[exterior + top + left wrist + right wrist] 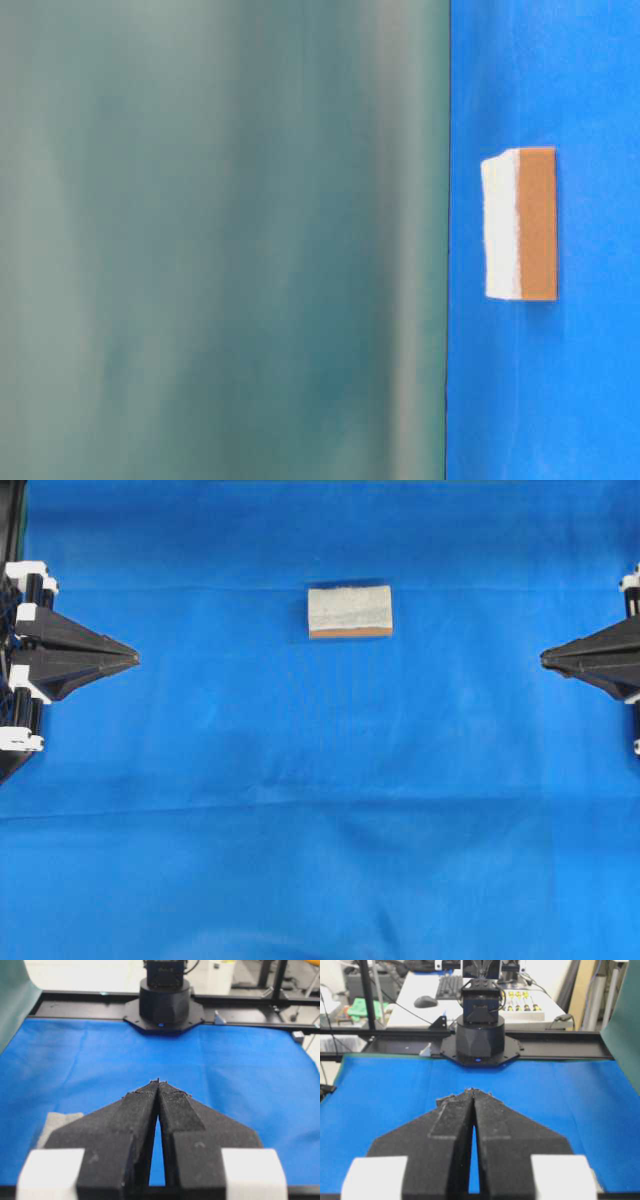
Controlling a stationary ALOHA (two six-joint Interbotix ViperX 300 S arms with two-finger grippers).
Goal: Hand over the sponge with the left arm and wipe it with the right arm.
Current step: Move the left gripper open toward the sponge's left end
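Sponge [349, 611] lies untouched — left end effector [135, 657] and right end effector [544, 659] both closed, empty

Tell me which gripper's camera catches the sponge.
Both, but mostly the left gripper: the sponge peeks out pale grey beside its shut fingers. The right gripper sees only a sliver of it.

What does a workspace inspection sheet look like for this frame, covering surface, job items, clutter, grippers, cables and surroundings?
Surface: blue cloth over the table, faint creases.
Job's things: sponge lying flat upper centre, pale side up, orange layer at its near edge, apart from both arms.
Clutter: nothing seen on the cloth.
Grippers: left gripper at the left edge, shut and holding nothing; right gripper at the right edge, shut and holding nothing.
Cables: none on the cloth; some beyond the table in the right wrist view.
Surroundings: black frame rail, desk with keyboard and mouse behind it, green backdrop.
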